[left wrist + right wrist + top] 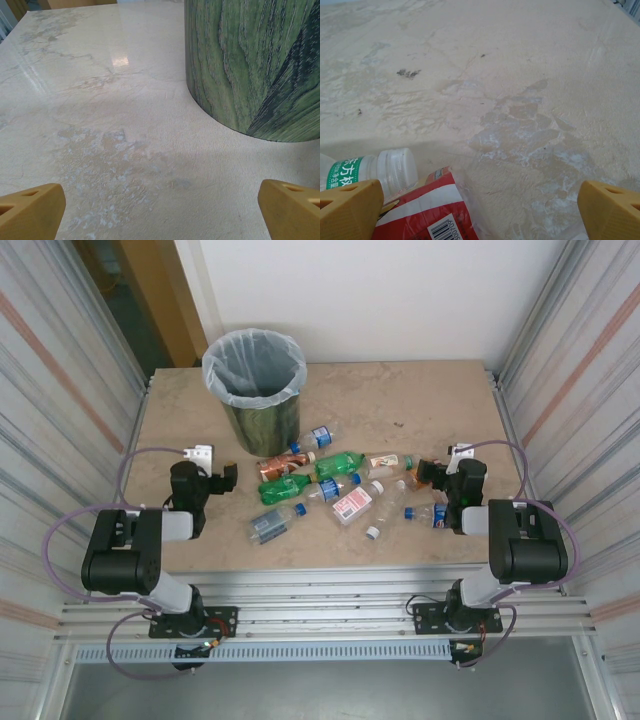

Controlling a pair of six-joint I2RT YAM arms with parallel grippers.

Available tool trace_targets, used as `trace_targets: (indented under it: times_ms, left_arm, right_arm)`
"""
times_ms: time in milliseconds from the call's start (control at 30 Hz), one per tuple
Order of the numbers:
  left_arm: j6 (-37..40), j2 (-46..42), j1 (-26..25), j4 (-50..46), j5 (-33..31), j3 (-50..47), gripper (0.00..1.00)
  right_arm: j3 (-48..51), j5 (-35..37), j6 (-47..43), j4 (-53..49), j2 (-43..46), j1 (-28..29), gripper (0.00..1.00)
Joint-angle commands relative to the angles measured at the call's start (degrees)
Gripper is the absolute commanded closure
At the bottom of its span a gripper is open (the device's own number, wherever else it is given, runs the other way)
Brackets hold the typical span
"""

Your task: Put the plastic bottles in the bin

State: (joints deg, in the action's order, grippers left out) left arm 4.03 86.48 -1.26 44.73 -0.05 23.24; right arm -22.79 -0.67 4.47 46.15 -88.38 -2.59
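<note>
While the plastic bottles (pixel 330 490) are lying scattered, both arms are crouching low.
Left gripper (pixel 160 210) is gaping near the bin (pixel 262 425); right gripper (pixel 480 210) is gaping above the rightmost bottles.

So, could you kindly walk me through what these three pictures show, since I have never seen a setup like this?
These are two robot arms, the left arm and the right arm, bolted at the near edge of a table. The overhead picture looks down on both. The other two come from cameras on the wrists; the yellow wedges at the bottom corners are each gripper's fingers. On the table lie scattered plastic bottles beside a bag-lined bin. The left gripper faces the bin's wall; the right gripper looks at a red-labelled bottle and a white-capped bottle. Both grippers are open and hold nothing.
</note>
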Motion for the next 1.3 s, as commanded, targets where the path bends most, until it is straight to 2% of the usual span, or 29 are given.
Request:
trace_targets:
  times_ms: [0,567,800,1033,1100,1167,1267]
  left_arm:
    - [-0.3,0.2,-0.3,0.7,-0.6,0.3,0.01]
    - [-0.8,-1.1,-0.1,0.4,-0.6,0.0,0.01]
    - [-1.6,-9.6,0.5,-6.1,-1.1,-0.2,0.01]
    - [-5.1,-22.6,0.1,-19.7,1.7,1.4,0.01]
    - [-6.2,-26.3,-1.3,-22.5,2.5,1.6,0.01]
    - [-6.2,-29.5,-4.4,-25.9,0.4,2.2,0.01]
    - [-6.2,-33.0,-12.6,-32.2,-5.0,3.6,0.01]
  right_arm:
    - [-0.8,1.8,0.9,-0.6,0.2,0.3,0.02]
    - [-0.6,1.6,0.8,-0.3,0.3,0.2,0.02]
    - [-4.2,3.2,1.3,-9.4,4.1,0.1,0.02]
    - [-7.2,6.3,1.0,-20.9,12.1,0.7,0.02]
    - [-7.6,7.3,1.1,-23.9,15.1,0.7,0.02]
    - [-7.6,7.8,1.4,-26.3,17.9,0.8,0.02]
    - [-7.4,8.5,3.2,-29.8,22.5,0.8,0.02]
